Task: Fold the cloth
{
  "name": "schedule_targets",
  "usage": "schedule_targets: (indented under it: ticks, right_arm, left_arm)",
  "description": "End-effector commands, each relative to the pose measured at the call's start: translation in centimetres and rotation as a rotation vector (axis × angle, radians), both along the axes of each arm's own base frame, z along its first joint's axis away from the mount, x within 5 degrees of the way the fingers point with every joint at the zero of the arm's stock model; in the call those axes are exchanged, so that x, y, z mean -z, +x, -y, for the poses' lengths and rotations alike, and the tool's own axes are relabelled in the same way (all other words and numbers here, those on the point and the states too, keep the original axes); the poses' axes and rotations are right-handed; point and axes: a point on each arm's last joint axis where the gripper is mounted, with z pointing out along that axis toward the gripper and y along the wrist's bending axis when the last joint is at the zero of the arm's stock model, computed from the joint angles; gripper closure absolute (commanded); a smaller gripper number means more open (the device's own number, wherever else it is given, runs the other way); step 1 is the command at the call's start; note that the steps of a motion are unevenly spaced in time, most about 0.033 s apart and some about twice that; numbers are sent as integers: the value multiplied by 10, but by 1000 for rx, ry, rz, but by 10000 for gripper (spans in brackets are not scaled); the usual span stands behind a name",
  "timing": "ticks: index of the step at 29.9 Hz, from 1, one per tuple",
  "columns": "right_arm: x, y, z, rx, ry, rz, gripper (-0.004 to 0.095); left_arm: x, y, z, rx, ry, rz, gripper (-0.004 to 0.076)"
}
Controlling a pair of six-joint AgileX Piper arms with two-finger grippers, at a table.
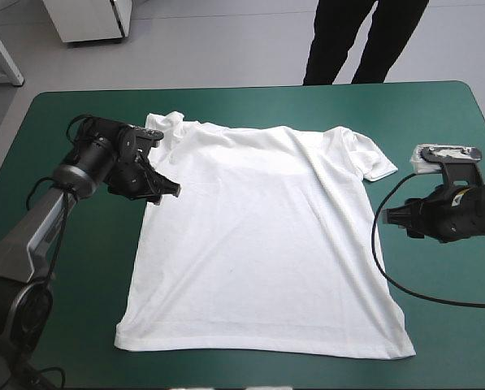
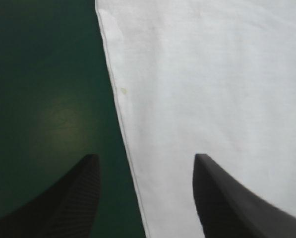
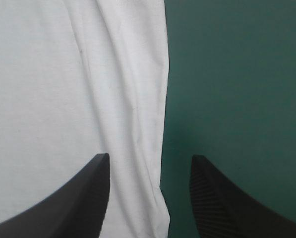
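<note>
The left gripper [image 2: 145, 158] is wide open, its two black fingers standing well apart. One finger hangs over the bare teal-green cover [image 2: 48, 74], the other over the white cloth, and the left side seam of the T-shirt [image 1: 258, 244] runs between them. In the high view this gripper sits at the shirt's left edge, just below the left sleeve, its tips pointing in toward the cloth.

The right gripper [image 3: 150, 158] is open just as wide. Its fingers straddle the shirt's right side edge, one above the cloth and one above the cover, and a long soft ridge of fabric lies just inside that edge. From above, it is held high beside the shirt's right edge, below the right sleeve, with its tips aimed at the cloth.

The T-shirt lies spread flat in the middle of the table, collar toward the far edge and hem toward the near edge. The right sleeve lies spread outward; the left sleeve is bunched near the left gripper. Shallow creases run slantwise down from the right shoulder
</note>
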Motion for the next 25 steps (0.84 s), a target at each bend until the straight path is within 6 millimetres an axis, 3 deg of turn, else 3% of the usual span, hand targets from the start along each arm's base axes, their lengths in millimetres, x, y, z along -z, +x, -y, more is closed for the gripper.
schedule_targets:
  ticks: [1, 7, 15, 25]
  right_arm:
    - [-12, -4, 0, -3, 4, 45, 447]
    - [-12, -4, 0, -3, 4, 48, 489]
    - [-12, -3, 0, -2, 5, 51, 494]
    - [-12, -4, 1, 2, -13, 49, 494]
  left_arm:
    - [-7, 11, -12, -83, -15, 15, 317]
    - [3, 22, -40, -157, -19, 7, 317]
    - [8, 37, -31, -168, -131, 91, 317]
    - [58, 54, -27, -160, -123, -53, 318]
